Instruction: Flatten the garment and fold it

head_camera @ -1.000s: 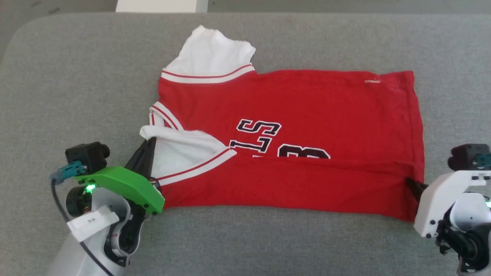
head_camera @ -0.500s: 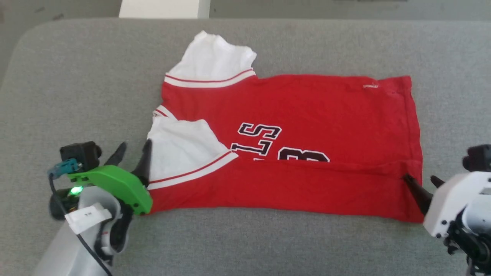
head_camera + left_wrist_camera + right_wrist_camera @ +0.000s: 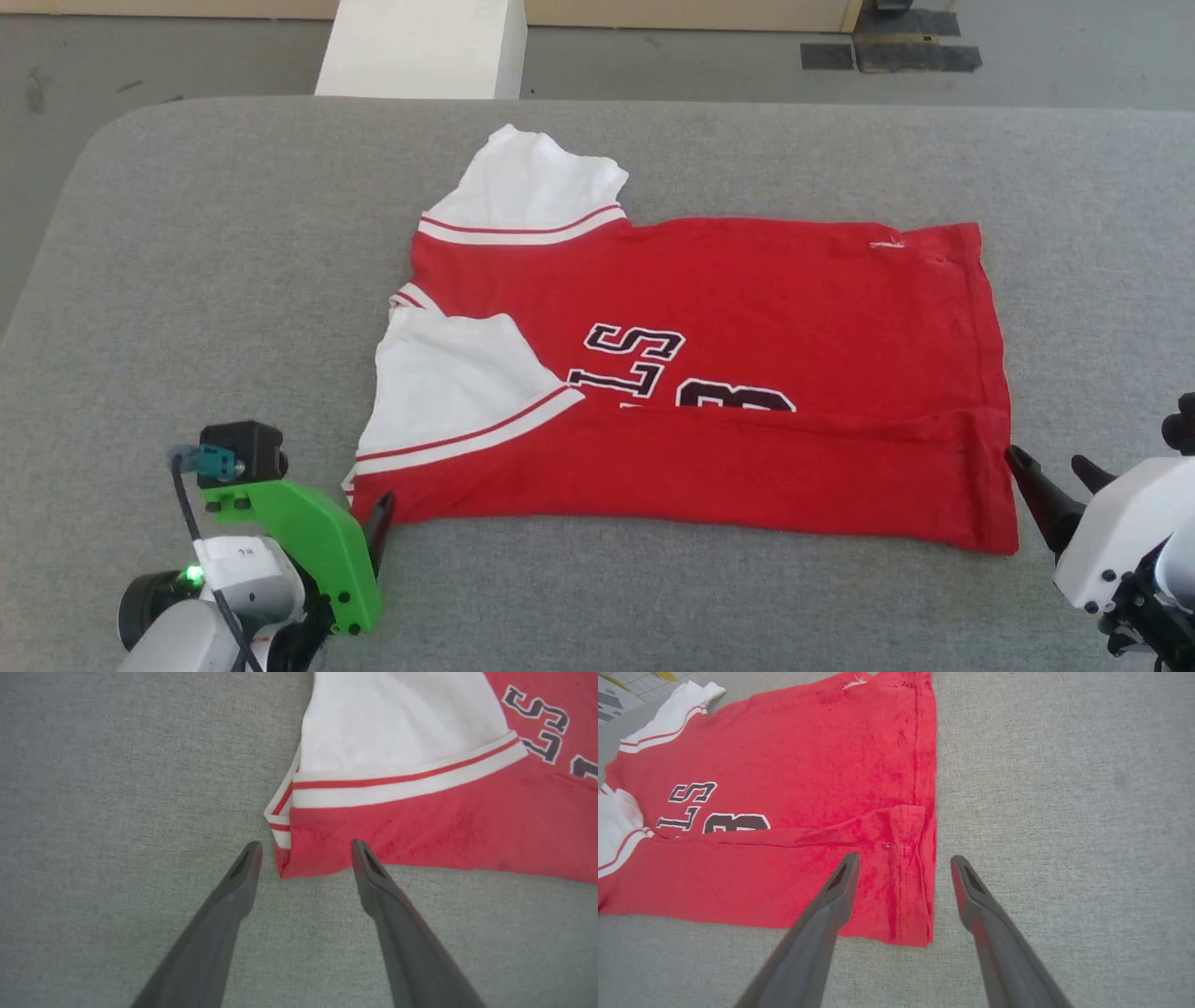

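The garment (image 3: 709,308), a red jersey with white sleeves and black lettering, lies spread on the grey padded surface (image 3: 205,280). Its near long edge is folded up over the lower part of the letters. One white sleeve (image 3: 439,392) lies folded in on the red body, the other (image 3: 527,182) sticks out at the far side. My left gripper (image 3: 369,523) is open just off the near left corner (image 3: 299,858), which sits between the fingers, ungripped. My right gripper (image 3: 1046,459) is open at the near right hem corner (image 3: 910,896), holding nothing.
A white block (image 3: 420,47) stands on the floor beyond the far edge of the surface, with dark patches (image 3: 887,51) on the floor to its right. The surface's rounded left corner (image 3: 84,177) is in view. Bare grey padding lies around the garment.
Both grippers went from shut on the folded near edge to open and drew back toward me. The near sleeve settled flat. The head view shifted, bringing the far floor into view.
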